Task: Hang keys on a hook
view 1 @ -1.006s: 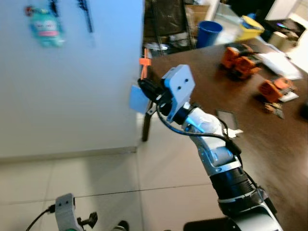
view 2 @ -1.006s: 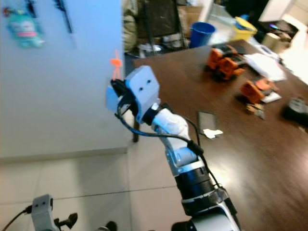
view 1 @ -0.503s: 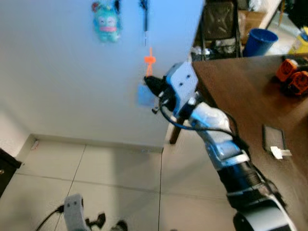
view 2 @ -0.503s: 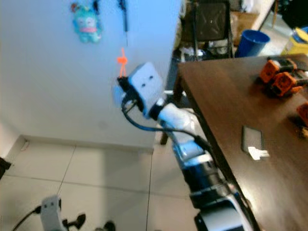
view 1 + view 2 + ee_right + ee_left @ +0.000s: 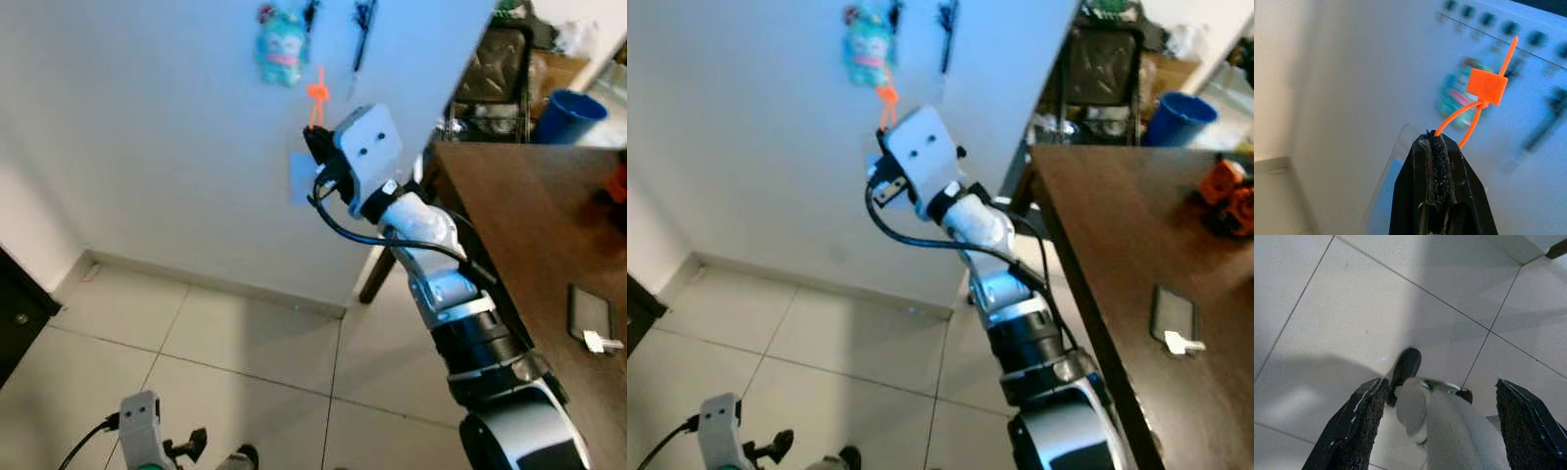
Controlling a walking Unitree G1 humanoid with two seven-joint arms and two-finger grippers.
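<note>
My right gripper (image 5: 313, 162) is raised near the white wall and shut on an orange zip tie (image 5: 317, 94). A pale blue see-through tag (image 5: 299, 179) hangs from the same grip. In the right wrist view the shut fingers (image 5: 1437, 161) pinch the loop of the zip tie (image 5: 1487, 86), and a blurred row of dark hooks (image 5: 1488, 19) runs along the wall beyond it. A teal plush toy (image 5: 281, 45) and a black item (image 5: 362, 20) hang on that wall just above the tie. My left gripper (image 5: 1440, 384) hangs low over the floor, open.
A brown table (image 5: 534, 211) stands to the right with a phone (image 5: 591, 311) on it. A blue bin (image 5: 566, 116) and a chair (image 5: 495, 73) lie behind it. A dark cabinet (image 5: 18, 318) sits at the far left. The floor is pale tiles (image 5: 235, 352).
The camera has swung left towards the wall. The right gripper with the orange tie now sits just below the teal toy and black item; before, it was well to their right.
</note>
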